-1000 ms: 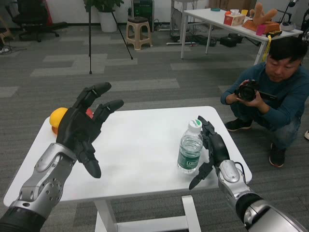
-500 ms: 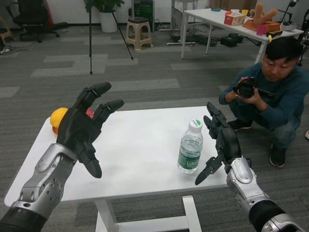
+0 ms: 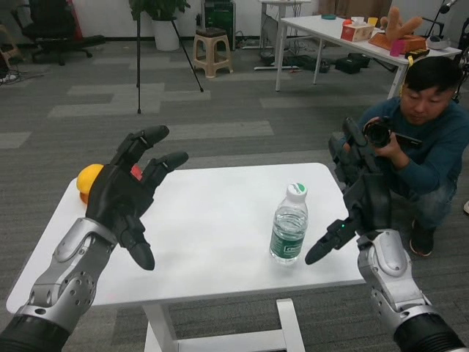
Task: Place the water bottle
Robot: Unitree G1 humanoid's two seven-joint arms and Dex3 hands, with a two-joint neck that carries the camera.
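Observation:
A clear water bottle (image 3: 289, 226) with a white cap and green label stands upright on the white table (image 3: 212, 227), right of its middle. My right hand (image 3: 361, 196) hangs open a little to the right of the bottle, fingers spread, apart from it and above the table's right edge. My left hand (image 3: 127, 192) hovers open over the table's left part, fingers spread and holding nothing.
An orange and red object (image 3: 89, 178) lies at the table's far left edge, partly hidden behind my left hand. A person (image 3: 418, 139) crouches right of the table holding a camera. Stool, tripod and another table stand further back.
My right hand has drawn away from the bottle to the right and upward. The bottle stays standing. My left hand has not moved.

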